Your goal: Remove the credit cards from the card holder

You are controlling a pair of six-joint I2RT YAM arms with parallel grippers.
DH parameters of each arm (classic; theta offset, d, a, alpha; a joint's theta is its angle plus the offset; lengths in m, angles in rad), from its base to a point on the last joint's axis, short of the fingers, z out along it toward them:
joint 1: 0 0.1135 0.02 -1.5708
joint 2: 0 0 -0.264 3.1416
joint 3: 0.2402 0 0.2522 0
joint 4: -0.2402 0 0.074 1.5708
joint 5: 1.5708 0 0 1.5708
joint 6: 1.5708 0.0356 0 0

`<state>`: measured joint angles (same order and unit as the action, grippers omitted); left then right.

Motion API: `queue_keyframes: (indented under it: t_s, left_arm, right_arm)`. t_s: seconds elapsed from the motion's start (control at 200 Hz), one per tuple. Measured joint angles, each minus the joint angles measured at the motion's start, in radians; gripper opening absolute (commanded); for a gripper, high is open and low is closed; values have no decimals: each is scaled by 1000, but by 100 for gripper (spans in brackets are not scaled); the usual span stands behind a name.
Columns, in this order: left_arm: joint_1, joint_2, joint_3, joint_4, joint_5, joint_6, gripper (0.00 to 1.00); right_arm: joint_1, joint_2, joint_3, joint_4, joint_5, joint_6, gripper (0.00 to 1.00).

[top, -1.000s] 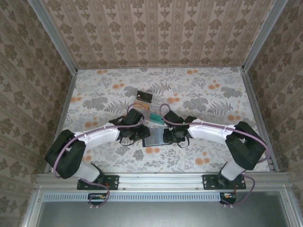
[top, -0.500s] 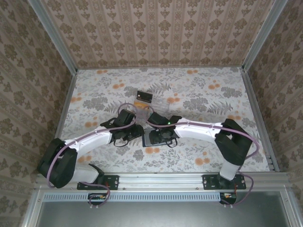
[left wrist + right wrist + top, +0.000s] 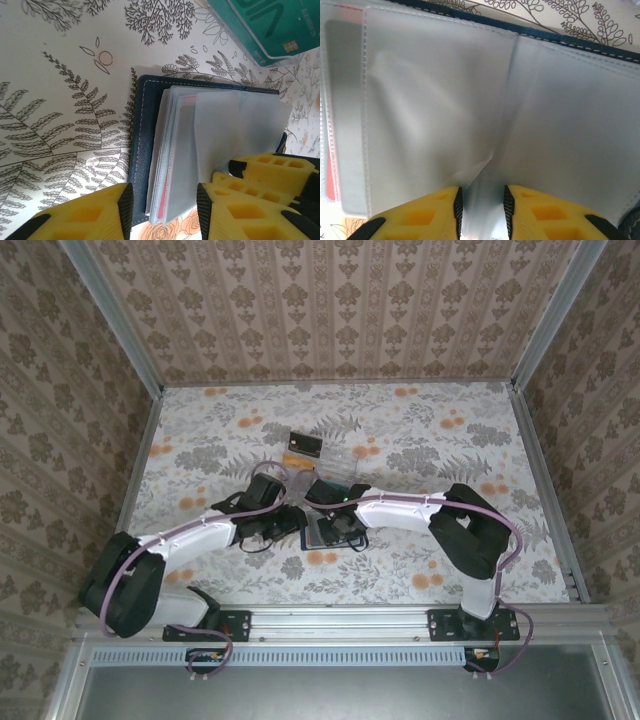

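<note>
We read the holder [image 3: 137, 150] as lying open and flat on the table [image 3: 450, 440], at the centre of the top view, under both grippers. The coming move turns on where the red card [image 3: 329, 172] sits. In the right wrist view it is a thin strip at the far left edge of the frame, running top to bottom, well to the left of the right gripper [image 3: 481, 210]. That gripper is part open at the bottom centre, over a puckered clear sleeve [image 3: 435, 100], not a card.

In the left wrist view what we take for the same red edge shows at the bottom centre, right in the gap of the left gripper [image 3: 162, 207]. Its fingers [image 3: 85, 220] stand parted astride the holder's near end; we cannot tell whether they press on it. So we judge the left arm to be nearer the card, with the card's edge running along its reach. A teal card [image 3: 260, 25] already lies out at the upper right, beside the holder.
</note>
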<state>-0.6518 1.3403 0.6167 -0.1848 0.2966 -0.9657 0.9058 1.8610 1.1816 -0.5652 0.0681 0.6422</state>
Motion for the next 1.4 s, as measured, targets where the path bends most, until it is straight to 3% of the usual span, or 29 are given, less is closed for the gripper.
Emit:
queue_keyframes:
  t_s: [0.885, 1.155, 1.4]
  left_arm:
    - [-24, 142, 13, 175, 112, -22, 34]
    - [-24, 169, 13, 203, 125, -31, 35]
    - [-26, 175, 42, 217, 136, -35, 33]
  right_arm:
    - [-45, -51, -88, 108, -91, 8, 33]
    - [-66, -96, -147, 178, -138, 15, 40]
    - [-126, -240, -224, 231, -170, -5, 46]
